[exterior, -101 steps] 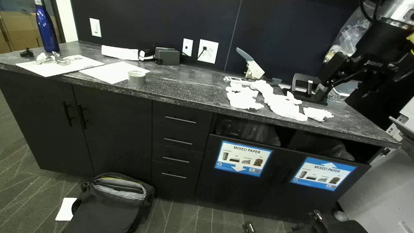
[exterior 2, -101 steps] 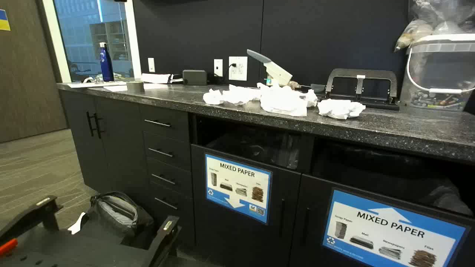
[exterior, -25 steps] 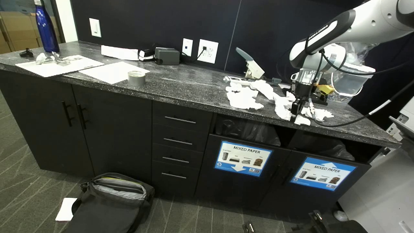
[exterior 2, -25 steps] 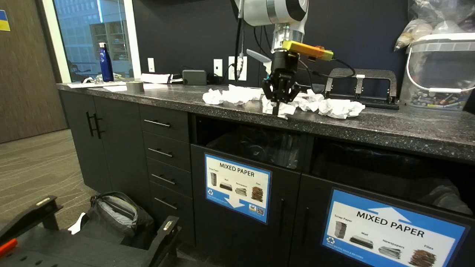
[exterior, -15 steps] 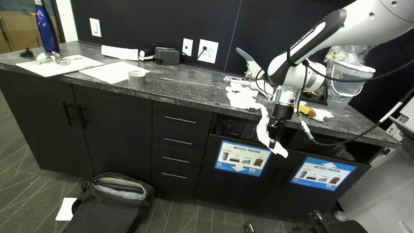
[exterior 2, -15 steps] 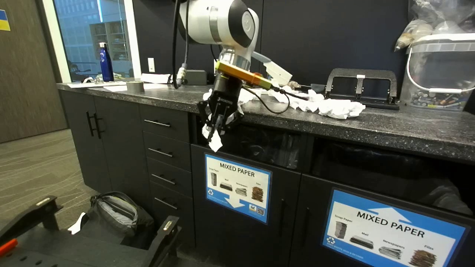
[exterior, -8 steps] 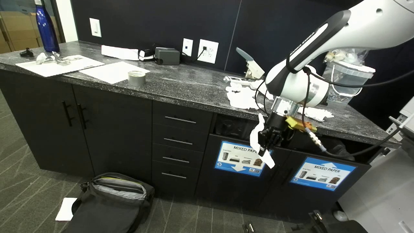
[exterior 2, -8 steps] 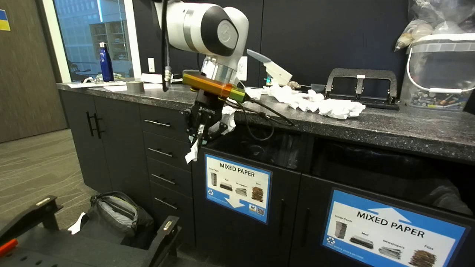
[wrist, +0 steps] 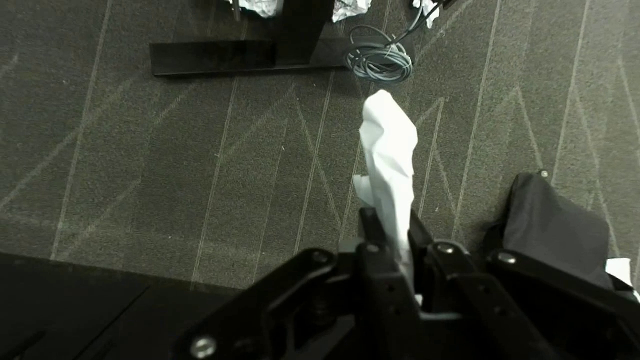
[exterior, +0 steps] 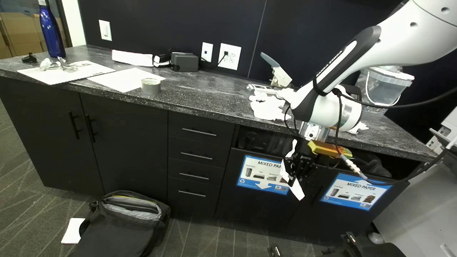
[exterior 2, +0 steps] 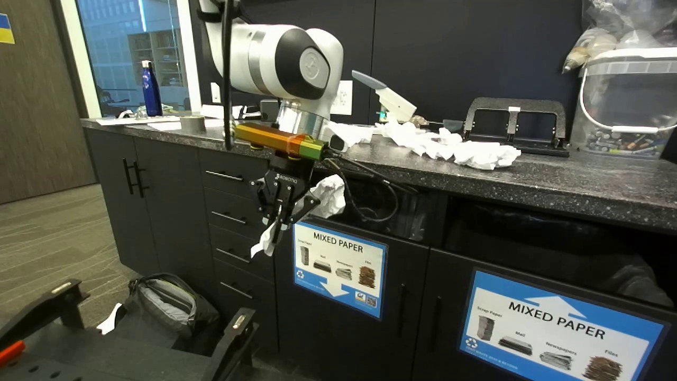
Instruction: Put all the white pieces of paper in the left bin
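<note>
My gripper (wrist: 392, 217) is shut on a crumpled white piece of paper (wrist: 390, 145), which sticks out well past the fingertips in the wrist view. In an exterior view one end of this paper hangs below the fingers and a crumpled part (exterior 2: 329, 197) bulges out beside them. The gripper (exterior: 291, 180) is below counter height, in front of the left bin (exterior: 250, 205) and partly covering its label. That bin's open top, with a plastic liner (exterior: 264, 142), lies behind and above the fingertips. More white pieces of paper (exterior 2: 484, 153) lie crumpled on the counter, some hidden behind the arm.
The dark counter edge (exterior 2: 555, 185) overhangs both bin openings. Beside the left bin is a second bin with its own label (exterior: 357, 191). A hole punch (exterior 2: 513, 124), a clear bucket (exterior 2: 627, 106) and a tape roll (exterior: 150, 86) stand on the counter. A bag (exterior: 125, 221) lies on the floor.
The arm came in over the counter, took hold of a white piece of paper and drew it off the edge. Over the last half second the gripper has sunk lower before the left bin.
</note>
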Controlling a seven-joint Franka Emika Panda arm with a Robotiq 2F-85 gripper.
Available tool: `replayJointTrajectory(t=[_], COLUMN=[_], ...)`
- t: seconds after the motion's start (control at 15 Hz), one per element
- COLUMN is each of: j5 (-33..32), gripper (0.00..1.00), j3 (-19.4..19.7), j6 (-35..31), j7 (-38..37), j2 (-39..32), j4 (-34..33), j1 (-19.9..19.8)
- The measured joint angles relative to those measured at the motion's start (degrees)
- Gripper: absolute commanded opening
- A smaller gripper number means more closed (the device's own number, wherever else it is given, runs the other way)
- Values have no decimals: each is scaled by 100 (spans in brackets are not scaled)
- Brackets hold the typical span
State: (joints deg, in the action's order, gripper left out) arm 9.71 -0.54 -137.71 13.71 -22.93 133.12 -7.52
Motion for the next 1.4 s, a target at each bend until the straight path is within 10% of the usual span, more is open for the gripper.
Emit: replayJointTrajectory(t=[0.67, 1.4], j5=[-461, -164], gripper=[15, 10], j3=[244, 83], j6=[358, -3562], j7=[-707, -1217], j2=[-1022, -1216], j4=[-1245, -987], j1=[37, 37])
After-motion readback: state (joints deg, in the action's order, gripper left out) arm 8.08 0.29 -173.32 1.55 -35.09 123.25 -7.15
